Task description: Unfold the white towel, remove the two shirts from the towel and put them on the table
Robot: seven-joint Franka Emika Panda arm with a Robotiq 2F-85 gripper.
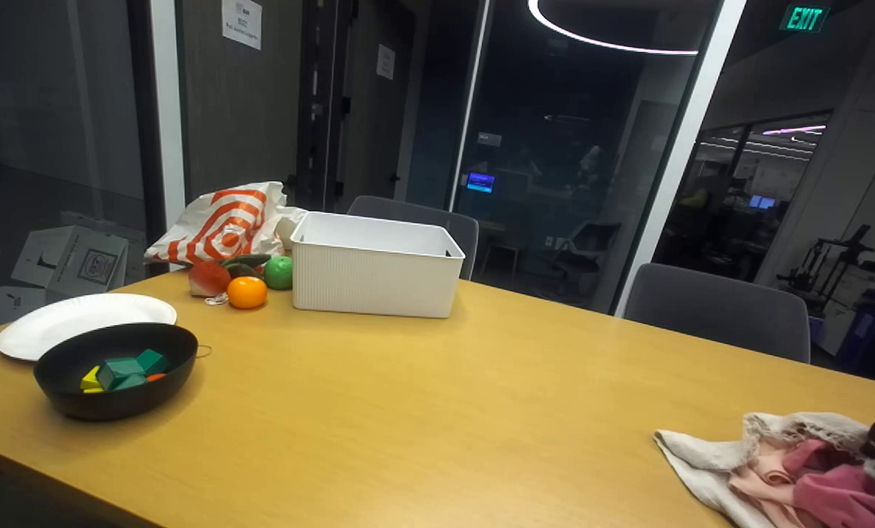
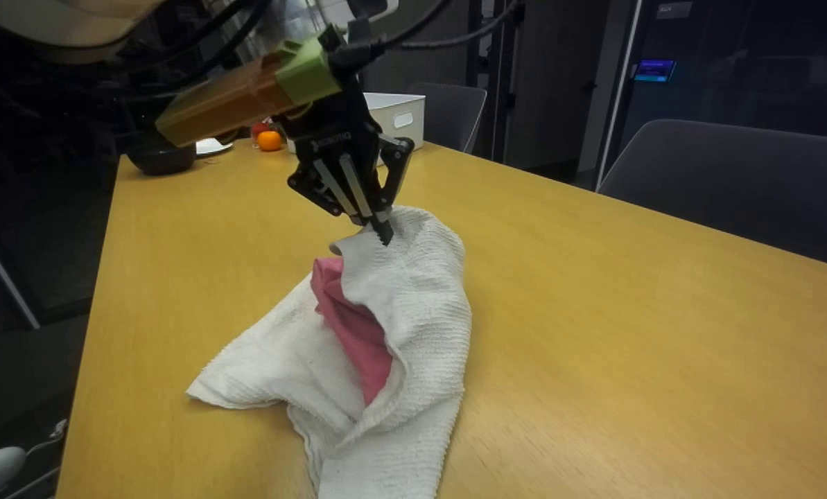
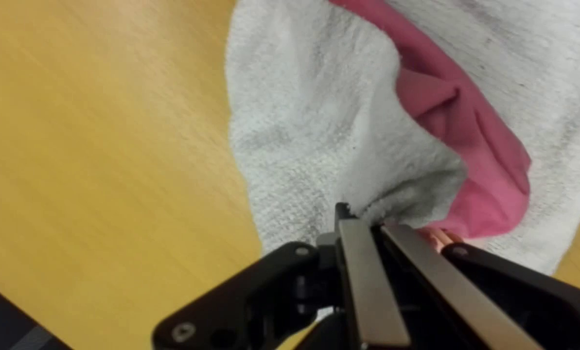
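The white towel [image 2: 427, 305] lies rumpled on the table [image 1: 408, 411], partly folded over the two shirts. In the wrist view my gripper [image 3: 362, 218] is shut on a fold of the towel, pinched between its fingertips. That fold rises to the fingers in an exterior view [image 2: 383, 232]. The rose-pink shirt [image 3: 494, 165] shows through the towel's opening, beside the gripper. Only a sliver of the peach shirt [image 3: 440, 237] appears there, but in an exterior view the peach shirt [image 1: 767, 477] lies next to the rose-pink shirt [image 1: 855, 495]. Towel covers part of both.
A white box [image 1: 375, 282] stands at the table's far edge. Near it are an orange fruit [image 1: 247, 292], a green one [image 1: 279, 272] and a red-and-white bag [image 1: 232, 220]. A black bowl [image 1: 114, 407] holding blocks sits by a white plate [image 1: 41, 326]. Chairs [image 1: 716, 312] line one side.
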